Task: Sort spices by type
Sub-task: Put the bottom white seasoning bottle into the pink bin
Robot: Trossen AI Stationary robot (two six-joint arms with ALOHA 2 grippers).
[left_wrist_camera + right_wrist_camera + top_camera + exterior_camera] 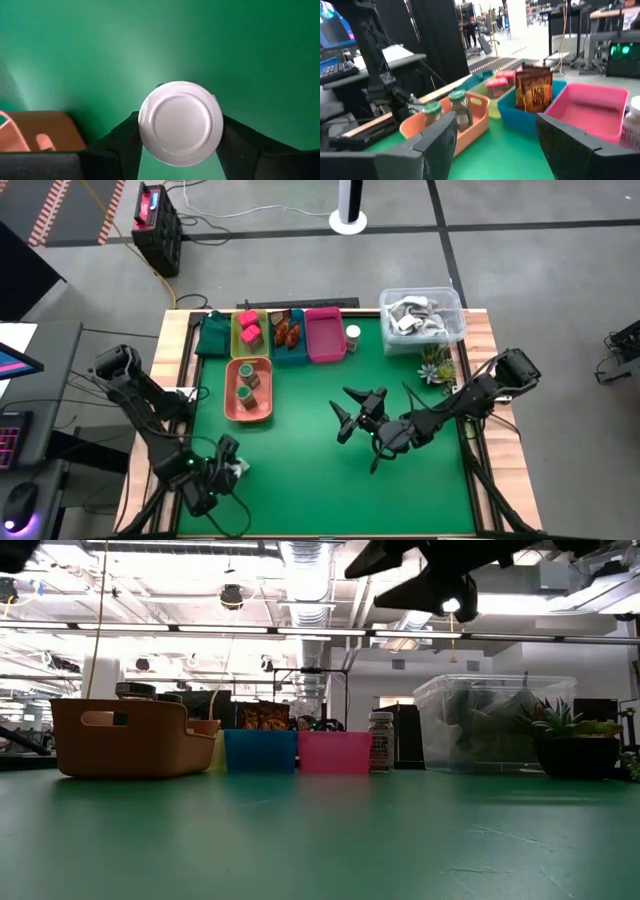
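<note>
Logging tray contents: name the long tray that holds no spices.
The pink tray, at the row's right end. Its neighbours hold spices: blue has packets, yellow has pink boxes, orange has green-lidded jars.

You look out over a grey concrete floor [520, 270] crossed by dark lines, with a white pole base [348, 221] standing on it. Overhead, exposed ducts [305, 565] and long strip lights [200, 630] run across the ceiling. Desks [615, 17] fill the far room.
</note>
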